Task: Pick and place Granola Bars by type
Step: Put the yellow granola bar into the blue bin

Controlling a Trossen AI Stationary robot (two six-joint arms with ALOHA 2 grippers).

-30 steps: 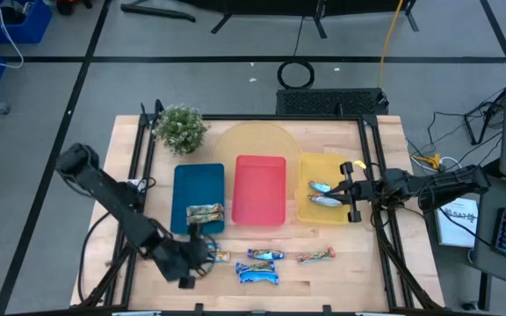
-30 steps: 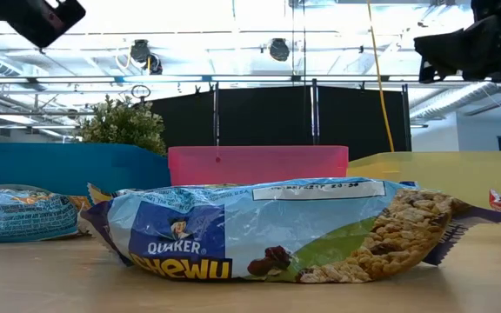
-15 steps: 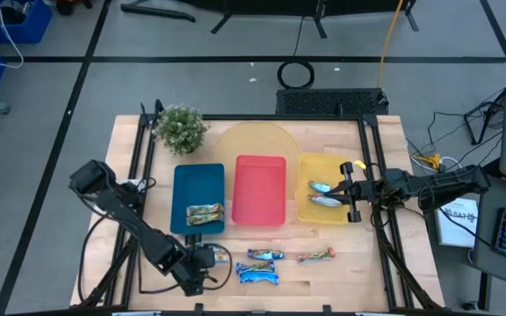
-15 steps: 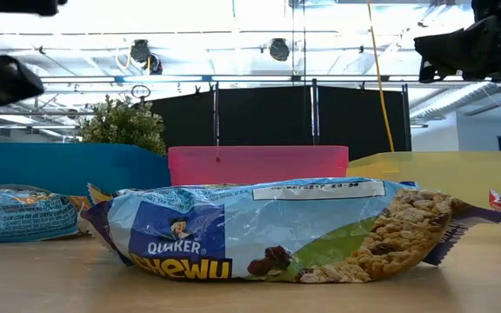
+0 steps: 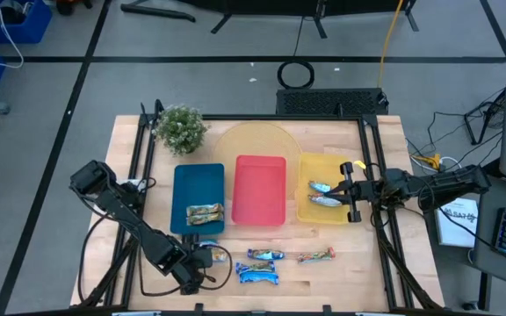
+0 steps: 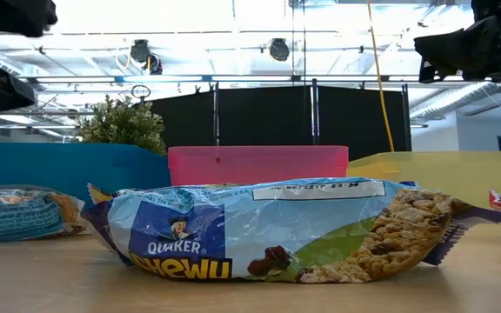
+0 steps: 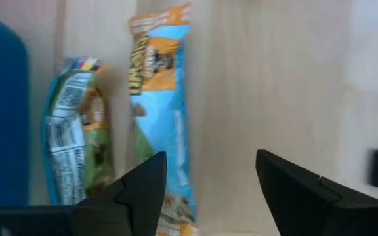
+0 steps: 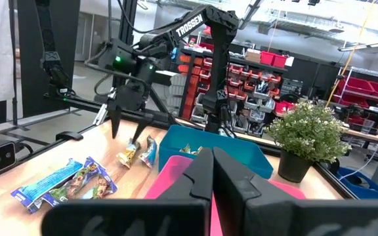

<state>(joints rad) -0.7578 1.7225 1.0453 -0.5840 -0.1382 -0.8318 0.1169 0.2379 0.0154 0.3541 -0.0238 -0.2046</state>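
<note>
Two arms are working at the wooden table (image 5: 358, 272), and three trays are sitting side by side across its middle: a blue tray (image 5: 198, 189), a red tray (image 5: 260, 189) and a yellow tray (image 5: 323, 180). Two tan-gold granola bars are lying in the blue tray, while two silvery bars (image 5: 323, 193) are resting in the yellow one. The red tray is holding nothing that shows.

Along the front of the table the loose bars are waiting: three bright blue bars (image 5: 260, 266), one just behind the other, a silvery-teal bar with red (image 5: 315, 256) a little to their right, and a small pair of bars (image 5: 220, 256) near the blue tray's front corner. The left hand (image 5: 202, 261) is hanging low right beside that pair, its fingers (image 7: 143, 190) spread wide apart and gripping nothing; in the left wrist view a blue-wrapped bar (image 7: 159, 124) and a green-and-blue bar (image 7: 77, 131) are lying between and just beyond the fingertips.

The right hand (image 5: 350, 191) is hovering over the yellow tray's right edge, close to the silvery bars, with its fingers pressed together and empty. A potted plant (image 5: 181, 128) is standing at the table's back left.
</note>
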